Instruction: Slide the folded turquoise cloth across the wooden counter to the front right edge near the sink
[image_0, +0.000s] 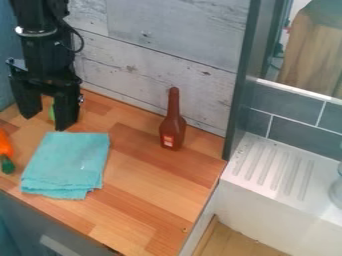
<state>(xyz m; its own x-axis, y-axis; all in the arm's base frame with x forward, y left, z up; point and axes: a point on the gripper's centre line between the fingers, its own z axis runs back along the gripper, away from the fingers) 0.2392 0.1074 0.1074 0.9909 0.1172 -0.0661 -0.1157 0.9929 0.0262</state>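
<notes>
The black gripper (46, 120) hangs over the back left of the wooden counter, its fingers apart and pointing down. A small green thing (52, 112) shows in the gap, mostly hidden by the right finger; whether it is touched I cannot tell. Just in front of the gripper lies a folded turquoise cloth (67, 162), flat on the wood. At the left edge is an orange thing with a green end (7, 164), partly cut off. A brown bottle (173, 122) with a small red and white label stands upright near the back wall, well to the right of the gripper.
The wooden counter (150, 177) runs to a dark upright post (244, 80) at its right. Beyond the post is a white sink with a ridged drainboard (270, 167) and a clear glass item (337, 190) at the right edge. A whitewashed plank wall (160, 45) closes the back.
</notes>
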